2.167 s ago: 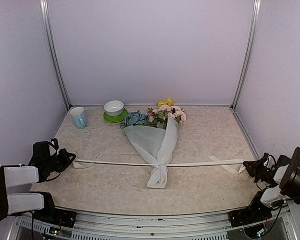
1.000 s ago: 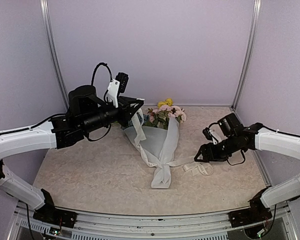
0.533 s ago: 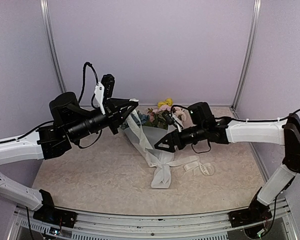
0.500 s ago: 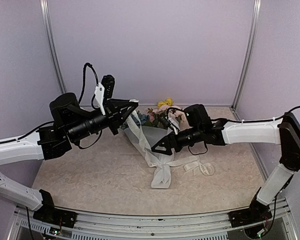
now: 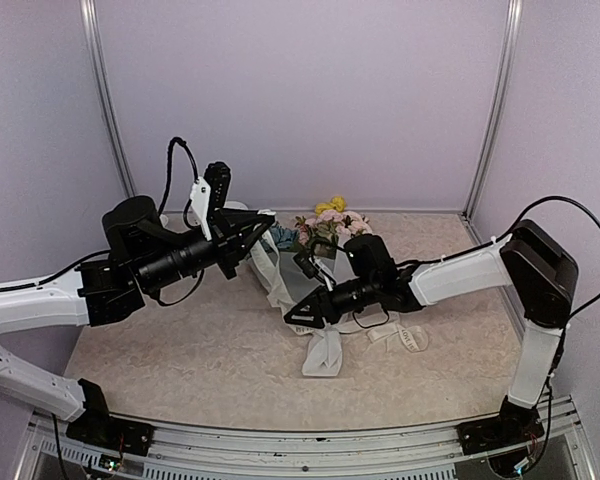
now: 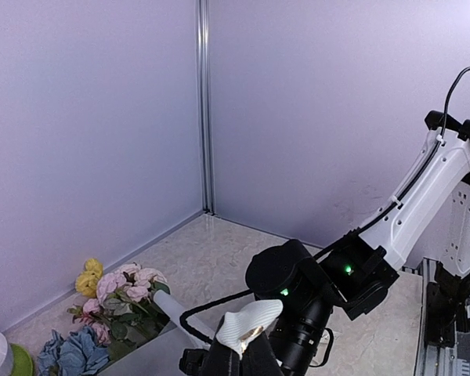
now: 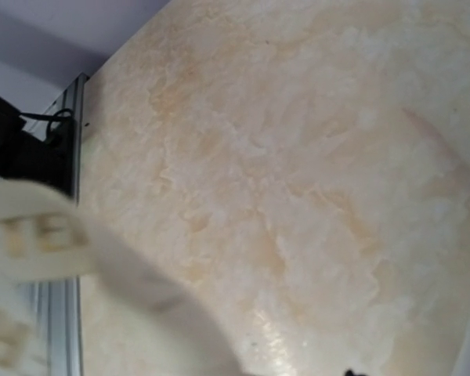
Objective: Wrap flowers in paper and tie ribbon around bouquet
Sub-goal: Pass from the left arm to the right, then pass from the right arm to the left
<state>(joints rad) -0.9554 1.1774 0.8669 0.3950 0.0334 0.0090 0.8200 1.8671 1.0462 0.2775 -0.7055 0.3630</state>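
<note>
Pale marbled table (image 5: pixel 180 350) inside lilac walls carries the bouquet (image 5: pixel 320 352), which lies flat with its flowers (image 5: pixel 328 225) toward the back wall and its pinched paper tail toward the arms. Up and to the left of the bouquet, the left gripper (image 5: pixel 268 220) hangs in the air, clenched on one end of the ribbon (image 5: pixel 271 265). The left wrist view shows the cream strip nipped between its fingers (image 6: pixel 239 348). From there the ribbon drops slack to the bouquet's narrow neck, and its other length lies in loose loops on the table just right of the tail. The right gripper (image 5: pixel 292 316) is low at the left side of the neck, close against the wrapping. Its own camera gives only a blurred band of lettered ribbon right at the lens, but its jaws are not yet closed on anything. By my reading the knot is being worked at the neck. The ribbon looks light, limp and rather slick, so it would likely slip from a loose grip; it seems best taken flat across its width, close to the neck. The paper (image 6: pixel 172 307) appears thin and easily creased, and the whole bundle seems light enough to drag if the strip is pulled hard.
</note>
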